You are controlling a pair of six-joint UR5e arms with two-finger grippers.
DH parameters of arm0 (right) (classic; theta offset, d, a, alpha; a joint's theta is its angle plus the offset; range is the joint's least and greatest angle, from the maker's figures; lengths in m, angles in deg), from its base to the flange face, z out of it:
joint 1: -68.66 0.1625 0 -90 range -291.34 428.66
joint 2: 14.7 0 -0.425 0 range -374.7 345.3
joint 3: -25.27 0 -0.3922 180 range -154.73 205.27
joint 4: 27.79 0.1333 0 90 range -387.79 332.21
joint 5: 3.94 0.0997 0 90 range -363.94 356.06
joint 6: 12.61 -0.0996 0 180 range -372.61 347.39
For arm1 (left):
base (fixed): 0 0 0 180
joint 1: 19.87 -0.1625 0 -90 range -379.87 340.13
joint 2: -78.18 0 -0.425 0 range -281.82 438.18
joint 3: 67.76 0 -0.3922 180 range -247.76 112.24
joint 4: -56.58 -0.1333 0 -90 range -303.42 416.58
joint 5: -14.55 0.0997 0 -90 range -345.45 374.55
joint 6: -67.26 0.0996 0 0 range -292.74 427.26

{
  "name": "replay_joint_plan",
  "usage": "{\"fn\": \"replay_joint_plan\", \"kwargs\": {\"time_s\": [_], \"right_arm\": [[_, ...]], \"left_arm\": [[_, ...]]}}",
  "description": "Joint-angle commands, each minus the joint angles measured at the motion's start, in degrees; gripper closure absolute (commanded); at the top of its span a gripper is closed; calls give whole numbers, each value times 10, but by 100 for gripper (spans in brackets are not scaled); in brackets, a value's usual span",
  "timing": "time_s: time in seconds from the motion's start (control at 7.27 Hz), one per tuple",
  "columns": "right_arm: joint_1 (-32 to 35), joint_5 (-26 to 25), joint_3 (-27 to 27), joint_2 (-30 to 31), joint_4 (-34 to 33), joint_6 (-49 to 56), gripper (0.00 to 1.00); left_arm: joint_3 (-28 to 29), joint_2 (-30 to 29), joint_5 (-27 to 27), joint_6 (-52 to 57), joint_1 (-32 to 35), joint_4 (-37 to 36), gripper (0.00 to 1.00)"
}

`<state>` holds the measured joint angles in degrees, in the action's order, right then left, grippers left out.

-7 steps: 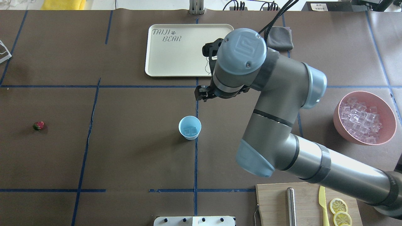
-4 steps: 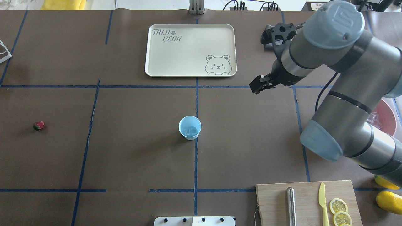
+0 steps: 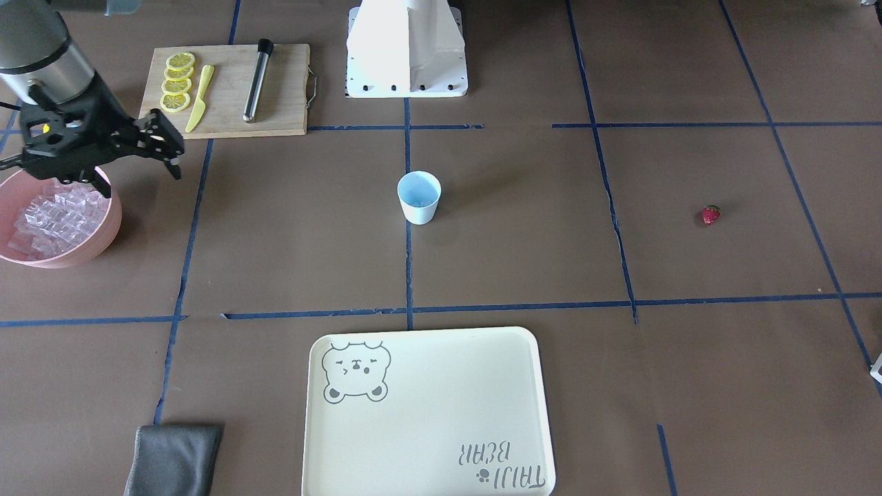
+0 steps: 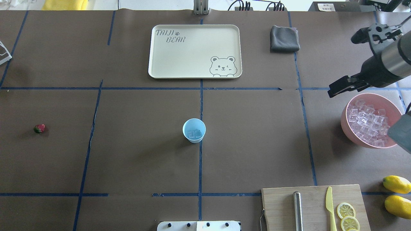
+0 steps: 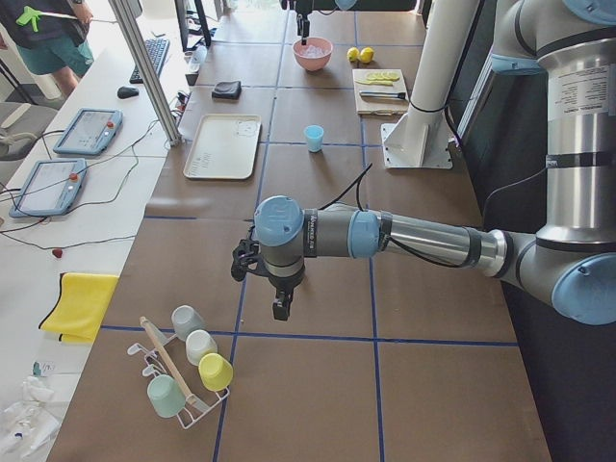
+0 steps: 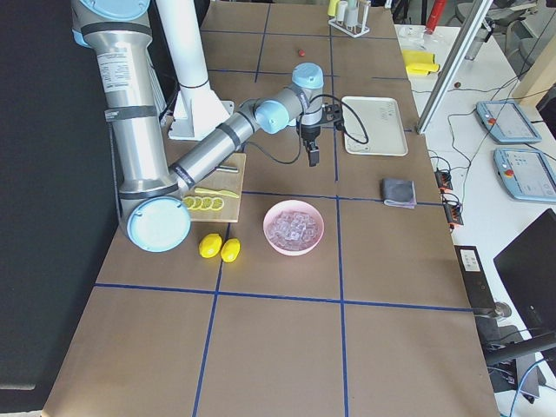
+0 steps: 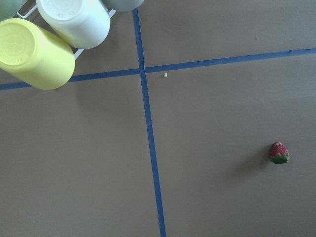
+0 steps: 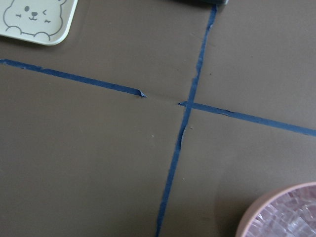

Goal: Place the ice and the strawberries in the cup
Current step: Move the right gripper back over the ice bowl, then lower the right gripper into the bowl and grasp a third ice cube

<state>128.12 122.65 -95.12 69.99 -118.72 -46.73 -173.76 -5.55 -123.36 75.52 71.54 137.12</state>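
The pale-blue cup (image 4: 194, 130) stands upright at the table's middle and also shows in the front view (image 3: 419, 198). A few clear ice cubes (image 4: 196, 134) lie inside it. The pink bowl (image 4: 345, 125) at the right holds many more ice cubes (image 4: 369, 123). The small red strawberry (image 4: 39, 128) lies alone at the far left and shows in the left wrist view (image 7: 279, 153). My right gripper (image 4: 332, 91) hovers beside the bowl's far-left rim, open and empty (image 3: 141, 176). My left gripper (image 5: 279, 306) shows only in the left side view; I cannot tell its state.
A cream bear tray (image 4: 192, 51) and a grey cloth (image 4: 284, 38) lie at the back. A cutting board (image 4: 279, 205) with a knife, a metal rod and lemon slices sits front right, two lemons (image 4: 396, 184) beside it. A cup rack (image 5: 188, 371) stands under the left arm.
My right arm has swung right, from above the tray and cup area to the pink bowl. The cup, its ice and the strawberry have not moved.
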Motion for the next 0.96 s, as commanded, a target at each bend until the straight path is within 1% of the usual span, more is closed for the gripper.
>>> {"fn": "replay_joint_plan", "kwargs": {"time_s": [0.0,0.14,0.28,0.41,0.55,0.69,0.83], "right_arm": [[51,19,2,79,21,-68,0],[51,3,8,87,22,-162,1],[51,-15,20,93,37,-219,1],[51,-22,44,117,96,-245,3],[51,-23,86,156,198,-257,4],[50,-28,120,167,273,-303,5],[47,-32,132,168,301,-346,8]], "left_arm": [[0,1,-3,1,0,0,0],[0,1,-3,1,0,0,0],[-2,0,-3,1,0,1,0],[-8,1,-3,1,0,1,0],[-9,1,-3,1,0,1,0],[-10,0,-3,1,0,1,0],[-13,1,-3,1,0,1,0]]}}
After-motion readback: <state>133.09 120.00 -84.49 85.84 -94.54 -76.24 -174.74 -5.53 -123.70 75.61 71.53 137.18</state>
